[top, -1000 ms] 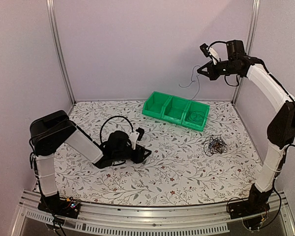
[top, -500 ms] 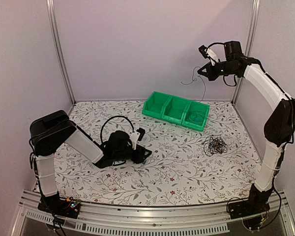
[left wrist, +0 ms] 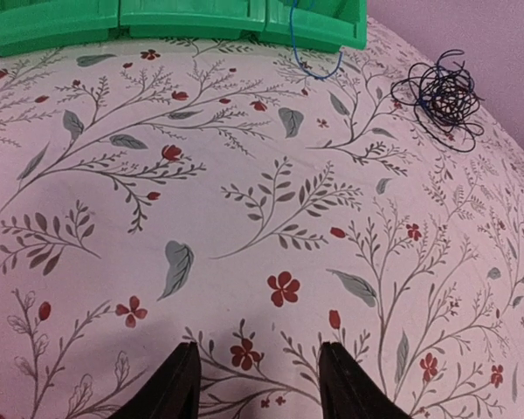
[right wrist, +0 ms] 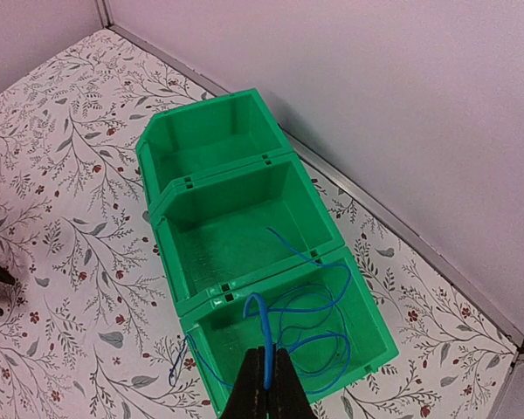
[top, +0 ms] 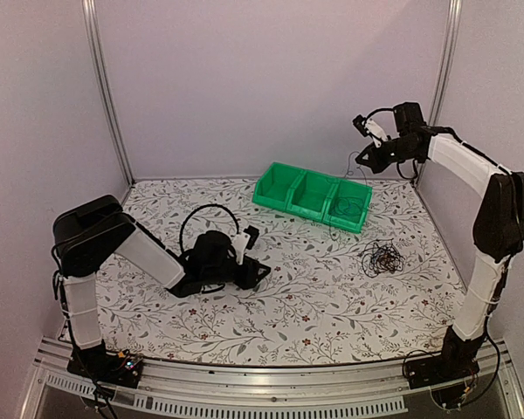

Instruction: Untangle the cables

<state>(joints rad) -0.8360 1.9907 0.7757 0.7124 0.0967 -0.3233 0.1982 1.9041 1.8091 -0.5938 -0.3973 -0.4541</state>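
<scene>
Right gripper is pinched tight on the thin blue-teal wire, poised high over the end pocket of the green plastic three-pocket bin at the table's one o'clock! Most of that wire lies coiled in the pocket, but a tail hangs over the wall towards seven o'clock in the wrist view. To do this well, I'd say: come straight down, centre over the pocket, release only once the slack sits inside. The knotted clump of black and brown wires waits on the floral tabletop at three o'clock. Left gripper sits low at nine o'clock, jaws well apart, holding nothing
</scene>
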